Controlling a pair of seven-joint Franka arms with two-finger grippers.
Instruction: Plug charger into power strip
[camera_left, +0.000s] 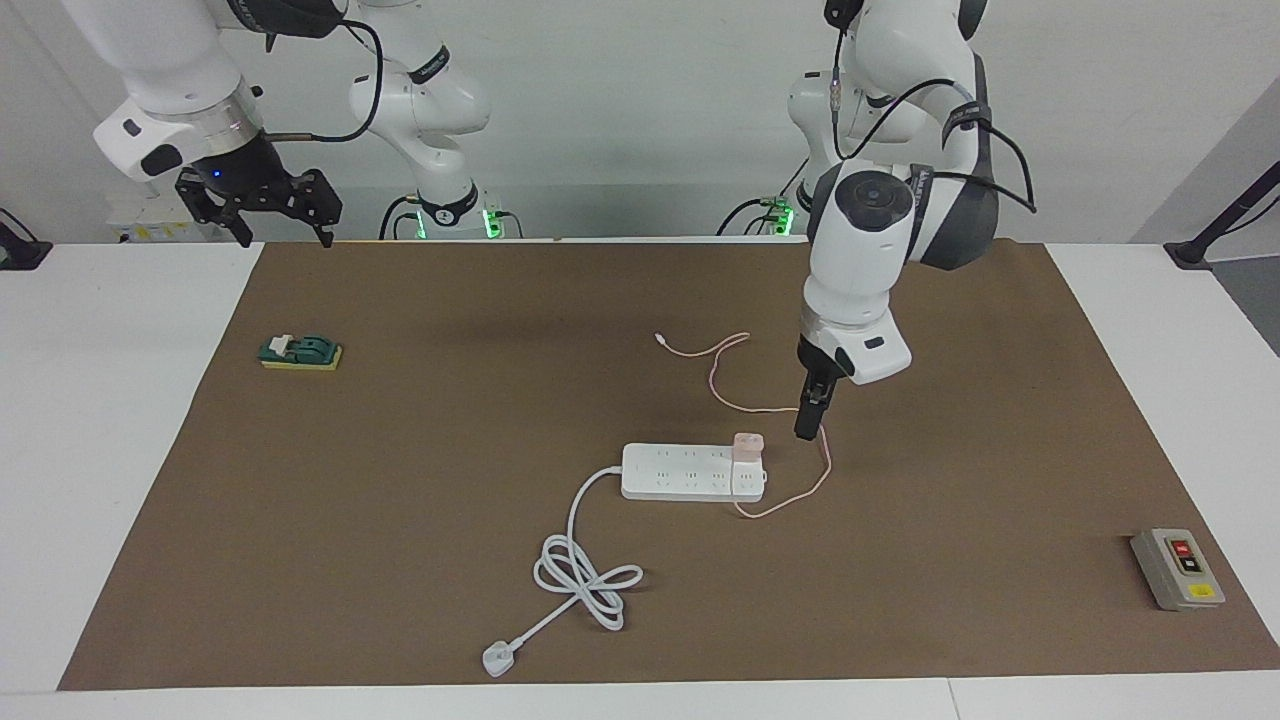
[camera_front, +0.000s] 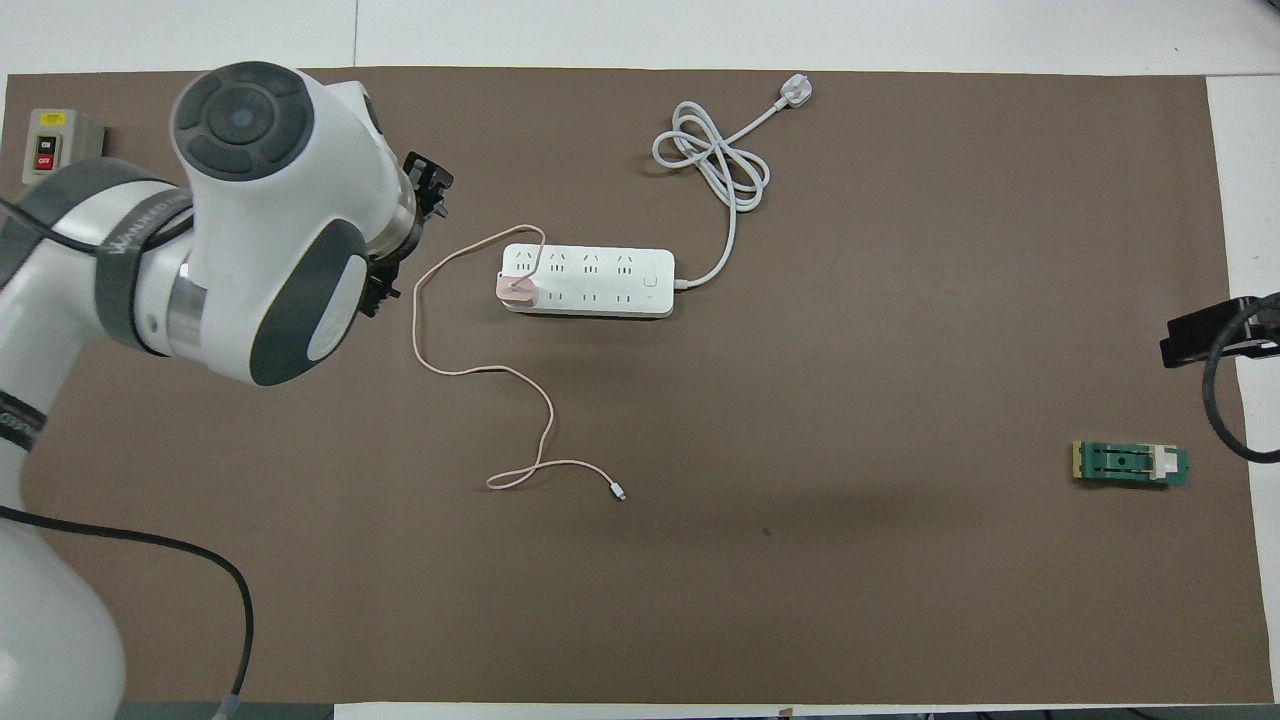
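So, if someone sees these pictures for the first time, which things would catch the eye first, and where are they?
Probably the left gripper, hanging low over the brown mat just beside the power strip, which lies near the mat's middle. On the strip's end toward the left arm sits the pink charger, its thin cable looping over the mat. The right gripper waits raised at the table's robot-side edge.

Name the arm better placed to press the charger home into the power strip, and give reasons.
Left. The left gripper hangs just beside the charger, which sits on the power strip at the left arm's end. The right gripper waits raised at the table's right-arm end.
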